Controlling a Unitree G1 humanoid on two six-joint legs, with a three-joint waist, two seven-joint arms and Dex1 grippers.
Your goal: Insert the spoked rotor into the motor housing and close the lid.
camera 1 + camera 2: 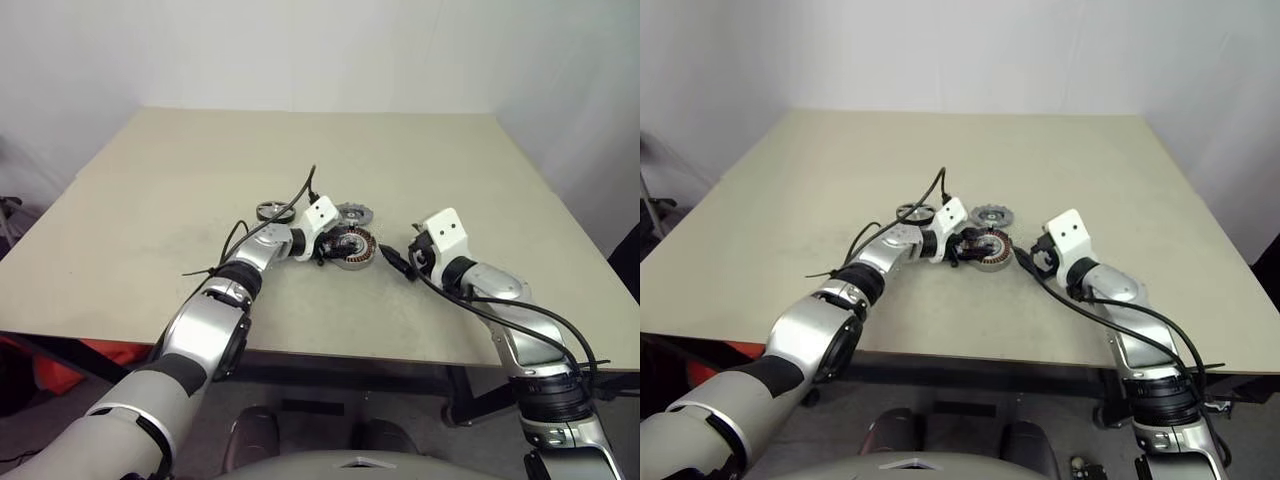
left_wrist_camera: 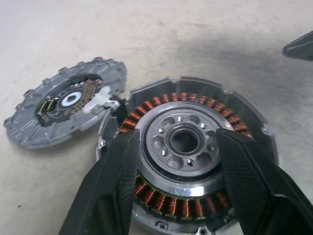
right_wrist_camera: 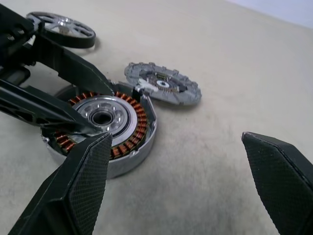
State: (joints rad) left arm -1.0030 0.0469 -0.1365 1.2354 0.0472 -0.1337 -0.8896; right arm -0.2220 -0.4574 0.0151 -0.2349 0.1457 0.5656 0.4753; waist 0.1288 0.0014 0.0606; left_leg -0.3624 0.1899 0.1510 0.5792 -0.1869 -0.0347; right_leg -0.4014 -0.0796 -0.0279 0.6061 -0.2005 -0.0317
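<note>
Copper coils can be seen in a ring inside the motor housing (image 2: 195,161), which lies flat near the middle of the table (image 1: 150,200). Its top is bare, so it is judged ready for the wheel to be dropped in. The left gripper (image 2: 178,166) is placed over the housing, with one black finger on each side of the silver hub and a gap left between finger and hub. Nothing is pinched by it; it is judged to be steadying or letting go of the housing.

The lid (image 2: 66,107) is laid flat just beside the housing, at about 12 o'clock from it in the head view, kept close for later. The spoked rotor (image 1: 272,210) is set on the table at about 10 o'clock from the housing, a little apart and untouched.

The right gripper (image 3: 188,181) is held at about 3 o'clock from the housing, its fingers spread wide and empty, as if kept waiting for a turn.
</note>
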